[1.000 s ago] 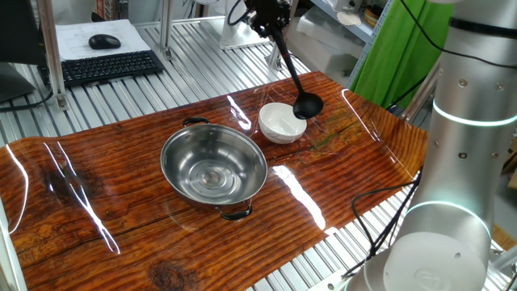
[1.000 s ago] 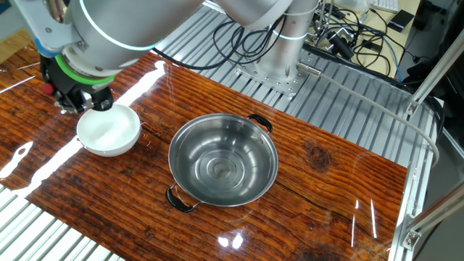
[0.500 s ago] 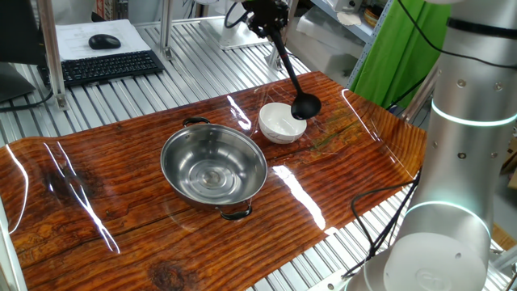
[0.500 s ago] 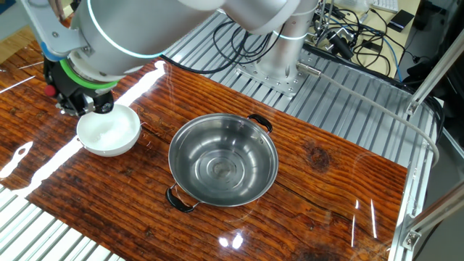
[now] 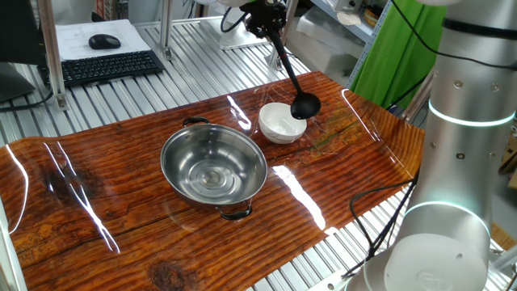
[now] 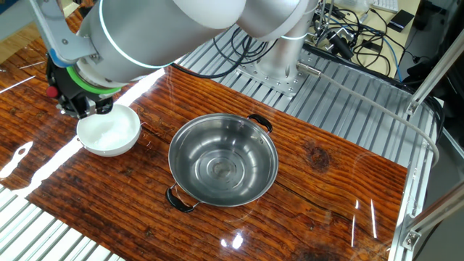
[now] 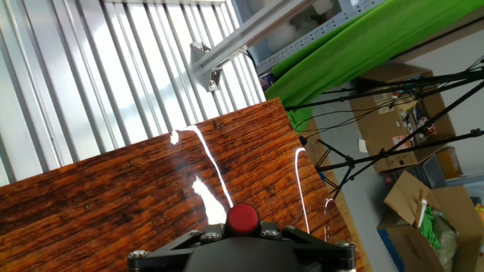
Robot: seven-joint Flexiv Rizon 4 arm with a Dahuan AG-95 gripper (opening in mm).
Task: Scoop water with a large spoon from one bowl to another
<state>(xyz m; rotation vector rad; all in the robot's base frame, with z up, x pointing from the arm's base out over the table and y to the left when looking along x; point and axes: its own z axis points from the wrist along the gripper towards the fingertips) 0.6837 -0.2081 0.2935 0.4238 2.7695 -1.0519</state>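
Observation:
The black ladle (image 5: 288,69) hangs slanting down from my gripper (image 5: 268,19) at the top of one fixed view. The gripper is shut on the top of the handle. The ladle's cup (image 5: 306,106) is at the right rim of the small white bowl (image 5: 279,123), just above it. The wide steel bowl (image 5: 213,166) with two loop handles stands to the left of the white bowl. In the other fixed view the gripper (image 6: 78,104) is at the far rim of the white bowl (image 6: 109,130), and the arm hides the ladle. The steel bowl (image 6: 223,160) is to the right.
The wooden table top (image 5: 97,202) carries both bowls and extends well to the right of the white bowl. A keyboard (image 5: 105,66) and mouse (image 5: 104,41) lie on the slatted bench behind. The robot's base column (image 5: 464,145) stands at the right. The hand view shows table wood (image 7: 136,196) and a red button (image 7: 243,218).
The ladle's cup has hardly moved from the white bowl's rim. The arm has leaned a little. The bowls have not moved.

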